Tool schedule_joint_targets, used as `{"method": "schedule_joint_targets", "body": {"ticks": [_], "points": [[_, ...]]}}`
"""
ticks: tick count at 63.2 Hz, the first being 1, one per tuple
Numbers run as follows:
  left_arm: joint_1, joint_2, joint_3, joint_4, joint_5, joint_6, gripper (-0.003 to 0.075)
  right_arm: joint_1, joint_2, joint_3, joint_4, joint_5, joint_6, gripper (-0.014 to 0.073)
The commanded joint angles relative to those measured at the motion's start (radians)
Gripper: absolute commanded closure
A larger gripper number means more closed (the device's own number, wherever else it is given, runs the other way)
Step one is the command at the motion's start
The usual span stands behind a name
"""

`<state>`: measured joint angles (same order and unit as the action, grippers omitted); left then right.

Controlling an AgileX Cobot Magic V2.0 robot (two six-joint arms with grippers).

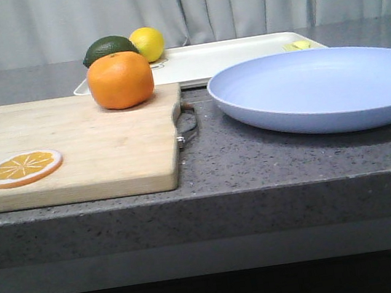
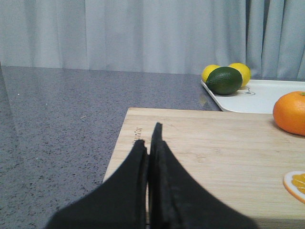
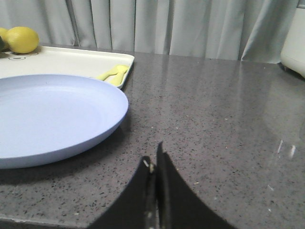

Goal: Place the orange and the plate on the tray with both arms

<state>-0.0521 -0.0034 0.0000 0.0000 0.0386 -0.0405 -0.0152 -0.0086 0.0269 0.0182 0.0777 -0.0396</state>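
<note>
The orange (image 1: 120,79) sits on the far part of a wooden cutting board (image 1: 92,143); it also shows in the left wrist view (image 2: 291,113). The lavender-blue plate (image 1: 323,88) lies on the counter at the right, and shows in the right wrist view (image 3: 52,117). The cream-white tray (image 1: 219,58) lies behind both, seen also in the wrist views (image 2: 257,95) (image 3: 62,62). My left gripper (image 2: 148,136) is shut and empty over the board's near left part. My right gripper (image 3: 153,160) is shut and empty over bare counter, right of the plate. Neither gripper shows in the front view.
An orange slice (image 1: 23,168) lies on the board's near left. A dark green lime (image 1: 109,49) and a yellow lemon (image 1: 148,44) sit at the tray's left end. A small yellow piece (image 1: 300,45) lies at its right end. A metal handle (image 1: 188,125) sticks out from the board.
</note>
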Motion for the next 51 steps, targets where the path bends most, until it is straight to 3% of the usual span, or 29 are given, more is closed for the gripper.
{"method": "schedule_joint_targets", "body": {"ticks": [1,43,51], "points": [[-0.007,-0.022,0.007,-0.011,-0.083,-0.008,0.0738,-0.004,-0.023,-0.005,-0.008,-0.087,-0.01,0.0662],[-0.007,-0.022,0.007,-0.011,-0.083,-0.008,0.0738,-0.004,-0.023,-0.005,-0.008,-0.118,-0.01,0.0662],[-0.007,-0.022,0.0,-0.011,-0.164,-0.008,0.0738,-0.004,-0.023,-0.026,0.022,-0.133,0.009,0.0662]]}}
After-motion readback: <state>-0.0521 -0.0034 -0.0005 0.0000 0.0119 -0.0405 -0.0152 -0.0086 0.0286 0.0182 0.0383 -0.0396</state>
